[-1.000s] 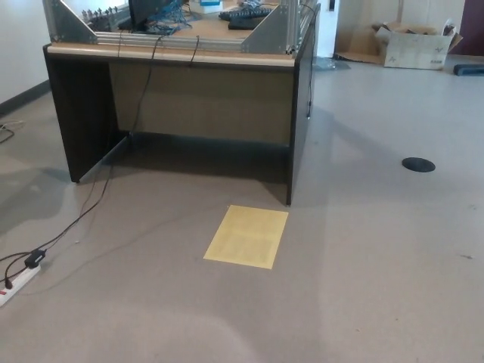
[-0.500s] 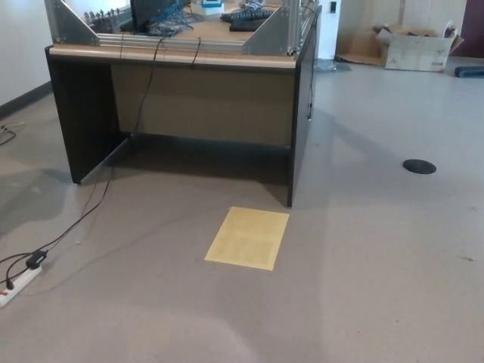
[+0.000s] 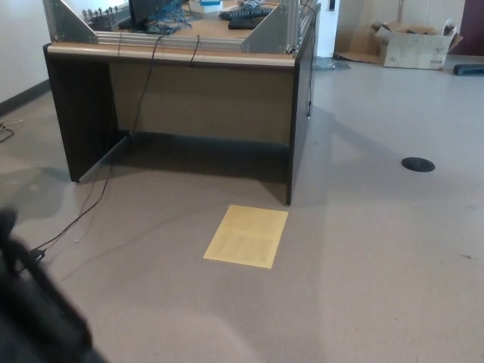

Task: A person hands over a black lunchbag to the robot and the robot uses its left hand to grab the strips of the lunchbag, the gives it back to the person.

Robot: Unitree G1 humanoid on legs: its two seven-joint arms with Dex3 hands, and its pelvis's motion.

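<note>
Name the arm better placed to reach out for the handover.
Left. A dark, blurred shape, apparently the left arm, fills the lower-left corner, on that arm's own side. Nothing of the right arm shows. The blur hides how the robot hand stands.

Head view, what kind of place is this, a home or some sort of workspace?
Probably a lab or office workspace: a dark desk with an aluminium frame and trailing cables, a cardboard box by the far wall, and plain grey floor with a yellow sheet.

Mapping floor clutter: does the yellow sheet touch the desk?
Apart: the head view shows a strip of bare floor between the yellow sheet and the desk's front corner.
</note>
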